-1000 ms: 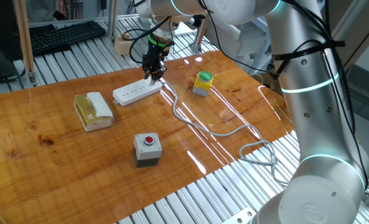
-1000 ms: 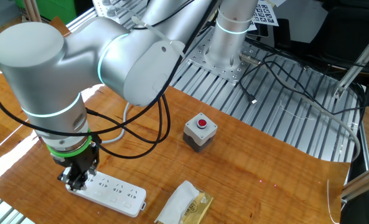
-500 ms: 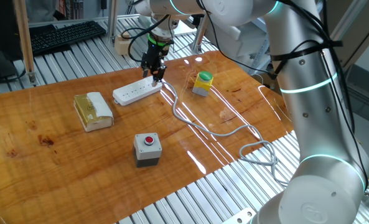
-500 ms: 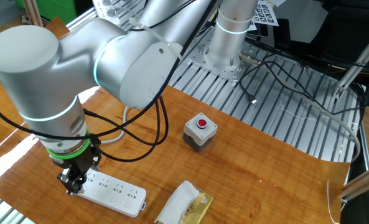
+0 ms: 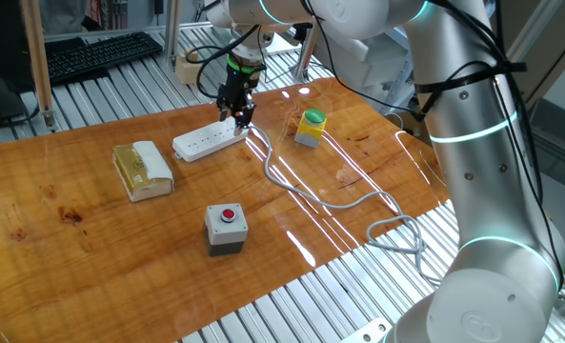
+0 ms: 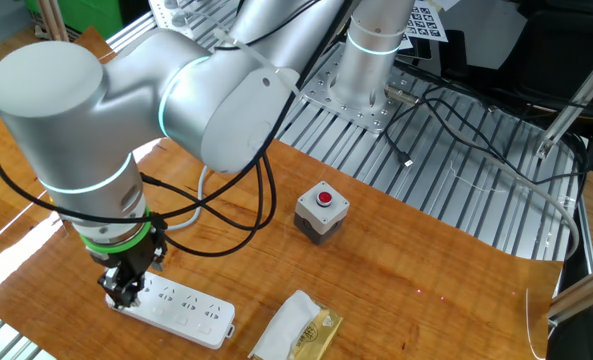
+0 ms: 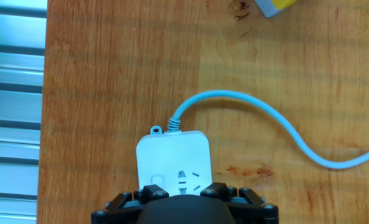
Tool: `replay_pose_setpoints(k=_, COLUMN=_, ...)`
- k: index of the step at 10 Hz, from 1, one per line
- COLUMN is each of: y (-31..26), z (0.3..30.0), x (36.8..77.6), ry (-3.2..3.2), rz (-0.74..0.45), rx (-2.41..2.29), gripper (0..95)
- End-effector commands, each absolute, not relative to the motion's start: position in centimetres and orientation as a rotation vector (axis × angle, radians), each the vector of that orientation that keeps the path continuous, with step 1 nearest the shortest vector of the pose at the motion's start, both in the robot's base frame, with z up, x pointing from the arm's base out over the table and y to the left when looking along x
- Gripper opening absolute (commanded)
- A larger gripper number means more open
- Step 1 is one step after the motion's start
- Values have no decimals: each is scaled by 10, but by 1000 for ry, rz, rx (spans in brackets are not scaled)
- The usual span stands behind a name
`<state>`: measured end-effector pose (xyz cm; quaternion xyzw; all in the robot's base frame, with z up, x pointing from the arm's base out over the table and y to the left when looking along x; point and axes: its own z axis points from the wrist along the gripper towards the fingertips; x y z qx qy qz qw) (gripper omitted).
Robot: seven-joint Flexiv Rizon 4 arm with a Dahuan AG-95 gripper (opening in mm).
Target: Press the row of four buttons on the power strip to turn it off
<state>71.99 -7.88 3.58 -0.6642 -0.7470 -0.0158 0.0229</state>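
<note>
The white power strip lies flat on the wooden table, its cable running off to the right. My gripper hangs just above the strip's cable end. In the hand view the strip fills the lower middle. One pale button and a socket beside it show between the two fingers. The gripper is open, a finger on each side of that socket, holding nothing. The other buttons are hidden under the hand.
A green dome button on a yellow box stands right of the strip. A round red button on a grey box sits near the table's front. A tan block with a white wrap lies left. The metal slat frame borders the table.
The gripper has opened wider above the strip's cable end and shifted slightly. The strip itself has not moved.
</note>
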Motion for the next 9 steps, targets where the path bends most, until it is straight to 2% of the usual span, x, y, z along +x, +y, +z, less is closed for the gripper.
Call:
replay_pose_setpoints(k=1, y=-79, z=35, x=720, ry=-2316, rz=-48, rx=-2049, gripper=760)
replay_pose_setpoints(k=9, y=-85, z=30, x=710, ry=-2330, rz=-48, rx=-2034, gripper=760)
